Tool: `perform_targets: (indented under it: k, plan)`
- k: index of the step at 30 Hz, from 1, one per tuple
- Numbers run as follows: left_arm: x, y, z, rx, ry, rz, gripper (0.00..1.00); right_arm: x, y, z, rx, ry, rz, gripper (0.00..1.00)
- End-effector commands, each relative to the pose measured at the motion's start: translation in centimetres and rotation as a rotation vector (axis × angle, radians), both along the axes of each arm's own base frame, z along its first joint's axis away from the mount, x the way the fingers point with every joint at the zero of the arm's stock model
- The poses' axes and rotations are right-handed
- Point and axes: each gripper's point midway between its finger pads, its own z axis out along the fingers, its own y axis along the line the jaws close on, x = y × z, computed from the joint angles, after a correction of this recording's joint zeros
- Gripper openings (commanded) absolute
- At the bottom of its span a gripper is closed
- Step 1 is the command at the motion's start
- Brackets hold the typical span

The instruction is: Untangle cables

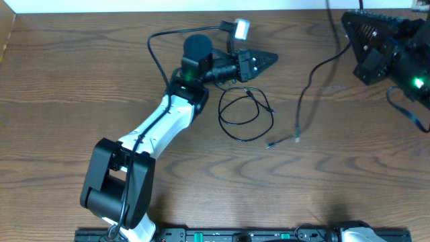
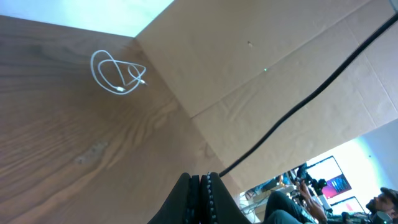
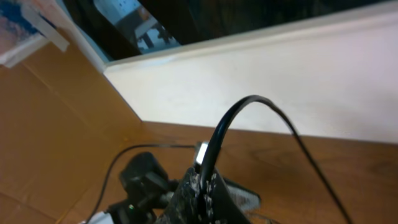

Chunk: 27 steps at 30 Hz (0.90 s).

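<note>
A thin black cable (image 1: 299,114) climbs from plug ends (image 1: 296,138) on the wooden table to my right gripper (image 1: 355,39) at the top right. More black cable lies in a loose loop (image 1: 222,114) just below my left gripper (image 1: 271,58). In the right wrist view the black cable (image 3: 231,118) arches out from between the shut fingers of my right gripper (image 3: 205,182). My left gripper (image 2: 203,185) is shut above the table with nothing visible between its fingers. A black cable (image 2: 298,102) passes behind its tips. The white cable (image 2: 117,73) lies coiled far off near a cardboard wall; the overhead view does not show it.
A cardboard wall (image 2: 249,81) borders the table. My left arm (image 1: 158,128) stretches from the front left toward the middle, and its thick black wire (image 1: 156,57) curves beside it. A lit wrist camera (image 1: 240,28) sits above the left gripper. A white ledge (image 3: 280,74) runs along the back edge.
</note>
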Motion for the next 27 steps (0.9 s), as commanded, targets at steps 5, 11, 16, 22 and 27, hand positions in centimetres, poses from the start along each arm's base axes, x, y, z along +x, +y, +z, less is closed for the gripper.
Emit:
perform_targets:
  k: [5, 11, 16, 22, 27]
  plan:
    - [-0.5, 0.0, 0.3, -0.005, -0.004, -0.035, 0.24, 3.7, -0.7, -3.9, -0.085, 0.092, -0.038, 0.01]
    - [-0.6, 0.0, -1.2, 0.034, 0.057, -0.036, 0.34, 9.8, -7.8, -2.8, -0.286, -0.06, -0.406, 0.01]
    - [-0.8, 0.1, -2.6, 0.077, 0.081, -0.038, 0.34, 11.2, -14.9, 0.9, -0.363, -0.195, -0.741, 0.01]
    - [-0.8, 0.2, -2.9, 0.088, 0.079, -0.035, 0.35, 10.0, -23.6, 2.3, -0.375, -0.218, -0.985, 0.01]
    - [-0.9, 0.2, -3.2, 0.098, 0.078, -0.038, 0.34, 9.9, -30.4, -0.4, -0.411, -0.121, -1.124, 0.01]
